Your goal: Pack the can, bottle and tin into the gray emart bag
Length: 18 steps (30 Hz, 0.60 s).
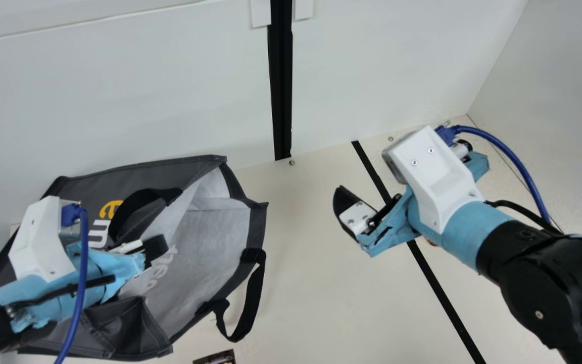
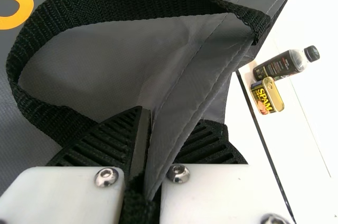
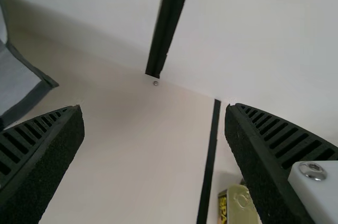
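While left gripper point(image 1: 153, 247) pinches gray bag point(image 1: 205, 242) by hem, right gripper point(image 1: 340, 205) gapes wide; left wrist view shows bottle point(image 2: 280, 66) beside tin point(image 2: 266, 97).

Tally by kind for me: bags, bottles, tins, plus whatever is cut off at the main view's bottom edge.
Gray bag: 1
Black-capped bottle: 1
Rectangular tin: 1
Dark item, too cut off to name: 1
Total: 4

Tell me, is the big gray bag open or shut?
Open. The gray bag's mouth gapes wide in the main view, so its pale lining shows inside.
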Tool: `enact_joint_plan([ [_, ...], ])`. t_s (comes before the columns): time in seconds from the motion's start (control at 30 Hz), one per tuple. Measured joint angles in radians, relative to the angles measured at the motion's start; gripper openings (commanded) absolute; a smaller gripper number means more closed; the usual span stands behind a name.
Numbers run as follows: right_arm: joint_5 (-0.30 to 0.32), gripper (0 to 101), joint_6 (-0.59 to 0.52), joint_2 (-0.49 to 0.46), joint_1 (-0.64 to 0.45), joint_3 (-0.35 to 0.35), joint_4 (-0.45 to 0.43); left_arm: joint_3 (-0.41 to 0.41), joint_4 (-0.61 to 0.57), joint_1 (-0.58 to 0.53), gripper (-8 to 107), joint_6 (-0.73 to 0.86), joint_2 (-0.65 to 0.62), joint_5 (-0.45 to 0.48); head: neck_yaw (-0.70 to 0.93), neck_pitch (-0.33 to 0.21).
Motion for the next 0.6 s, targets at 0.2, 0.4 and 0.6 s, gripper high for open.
enact_joint_plan([
  [0.2, 0.029, 91, 0.087, -0.021, -0.007, -0.011, -0.098, 0.000, 0.000, 0.000, 10, 0.000, 0.000, 0.000, 0.000, 0.000],
  [0.4, 0.062, 91, 0.157, -0.037, -0.013, -0.024, -0.181, 0.000, 0.000, 0.000, 10, 0.000, 0.000, 0.000, 0.000, 0.000],
  [0.6, 0.093, 91, 0.200, -0.056, -0.018, -0.041, -0.235, 0.000, 0.000, 0.000, 10, 0.000, 0.000, 0.000, 0.000, 0.000],
])
